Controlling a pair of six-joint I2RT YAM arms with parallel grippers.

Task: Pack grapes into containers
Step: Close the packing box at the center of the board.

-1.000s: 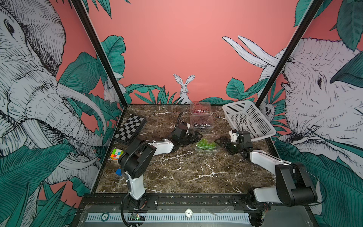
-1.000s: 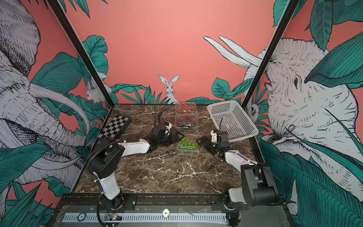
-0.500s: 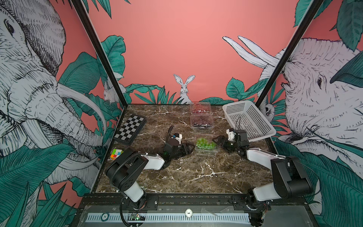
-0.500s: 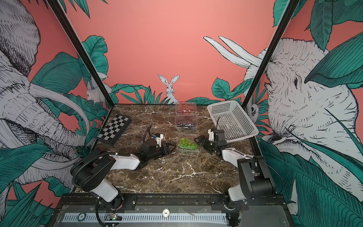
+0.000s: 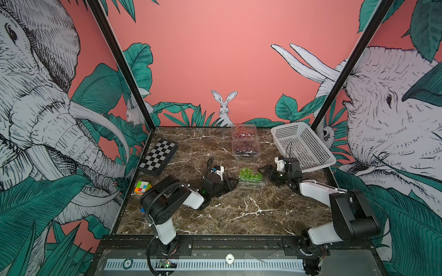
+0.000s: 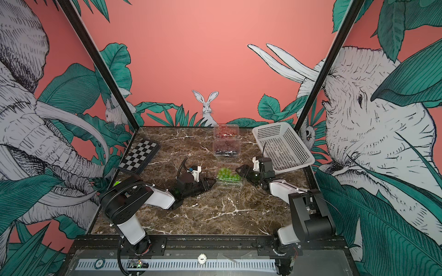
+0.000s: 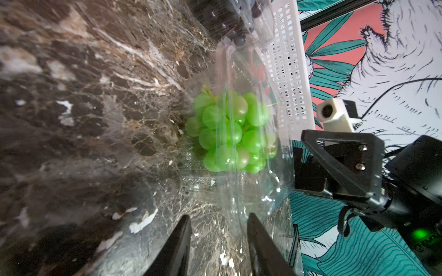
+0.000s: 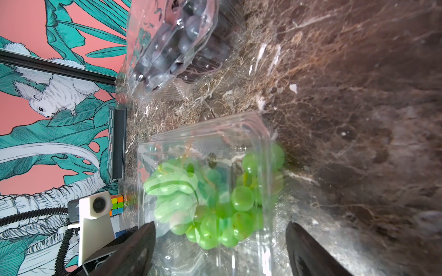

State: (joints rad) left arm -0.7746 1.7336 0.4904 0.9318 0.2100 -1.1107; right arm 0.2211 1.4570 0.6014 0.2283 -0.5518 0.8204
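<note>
A bunch of green grapes [image 5: 250,175] [image 6: 226,175] lies in a clear container [image 5: 254,184] in the middle of the table, its lid standing up. My left gripper [image 5: 234,182] [image 7: 218,229] is low at its left end. Its jaws are narrow but apart, with the thin lid edge [image 7: 235,215] between them. My right gripper [image 5: 264,174] [image 8: 221,239] is at the right end, its wide jaws still open at both sides of that container [image 8: 205,133]. Farther back stand a container of dark grapes [image 5: 246,148] [image 8: 172,40] and one of red grapes [image 5: 244,131].
A white perforated basket [image 5: 303,148] stands flat on the table by the right wall, just behind my right wrist. A folded chessboard [image 5: 159,157] and a colour cube [image 5: 142,187] lie along the left wall. The marble table [image 5: 239,215] ends at a black rail in front.
My left gripper has drawn back from near the far containers, dropped to the green grapes' container and narrowed its jaws. My right gripper has stayed at that container and narrowed slightly.
</note>
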